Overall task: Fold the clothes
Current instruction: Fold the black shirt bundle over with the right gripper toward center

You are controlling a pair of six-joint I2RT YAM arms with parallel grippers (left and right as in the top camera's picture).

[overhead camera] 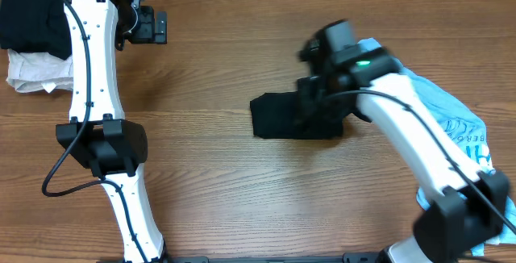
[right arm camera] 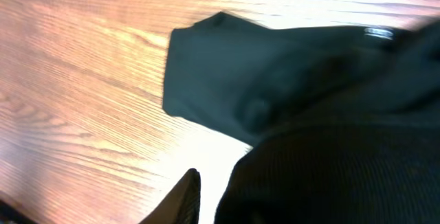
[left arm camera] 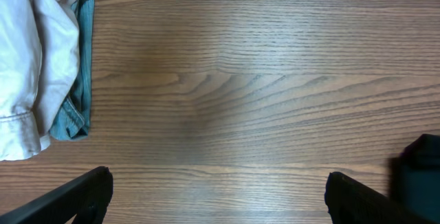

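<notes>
A black garment (overhead camera: 278, 119) lies bunched at the table's middle. My right gripper (overhead camera: 316, 102) is above its right part. In the right wrist view the black garment (right arm camera: 227, 80) fills much of the frame's right side, and a fold of it bulges against my right gripper (right arm camera: 218, 186). One finger shows, close to the centre, and the other is hidden under cloth, so the gripper looks shut on the garment. My left gripper (overhead camera: 157, 27) is open and empty at the far left, above bare wood, as the left wrist view (left arm camera: 216, 183) also shows.
A light blue printed shirt (overhead camera: 451, 118) lies crumpled at the right under the right arm. A folded black piece (overhead camera: 32, 17) rests on white cloth (overhead camera: 32, 73) at the far left corner. In the left wrist view, white cloth (left arm camera: 31, 66) lies over a teal piece (left arm camera: 81, 80).
</notes>
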